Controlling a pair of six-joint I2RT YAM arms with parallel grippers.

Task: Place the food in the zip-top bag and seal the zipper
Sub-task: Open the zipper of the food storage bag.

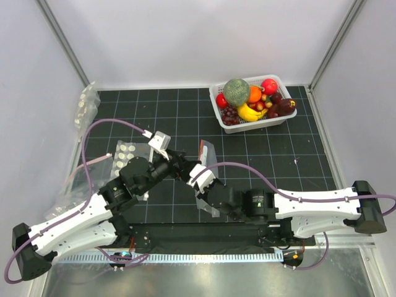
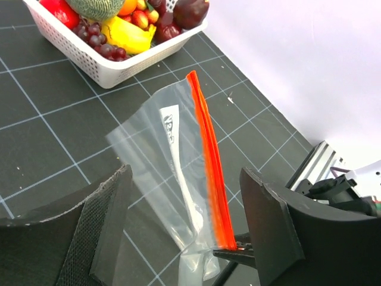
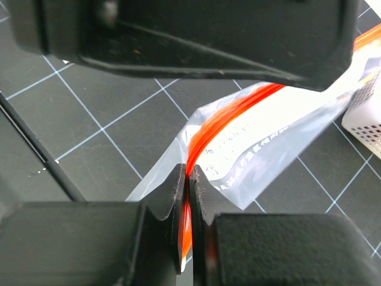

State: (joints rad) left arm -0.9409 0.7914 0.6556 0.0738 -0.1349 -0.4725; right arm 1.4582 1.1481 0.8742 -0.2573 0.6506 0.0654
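Note:
The zip-top bag (image 1: 208, 156) hangs tilted above the mat at the table's middle, its red-orange zipper (image 1: 202, 148) on top. My right gripper (image 3: 189, 179) is shut on the near end of the zipper (image 3: 226, 113); in the top view it (image 1: 193, 177) sits just right of my left gripper (image 1: 179, 164). My left gripper (image 2: 184, 179) is open wide, its fingers either side of the bag (image 2: 152, 149) and zipper (image 2: 208, 161), not touching them. The food, red balls (image 1: 269, 85) and an orange ball (image 1: 254, 93), lies in the basket. The bag looks empty.
A white basket (image 1: 247, 124) at the back right also holds a green melon (image 1: 236, 91), a banana (image 1: 247, 113) and grapes. Clear bags of white discs (image 1: 129, 152) lie at the left. White walls enclose the mat; a metal rail runs along the front.

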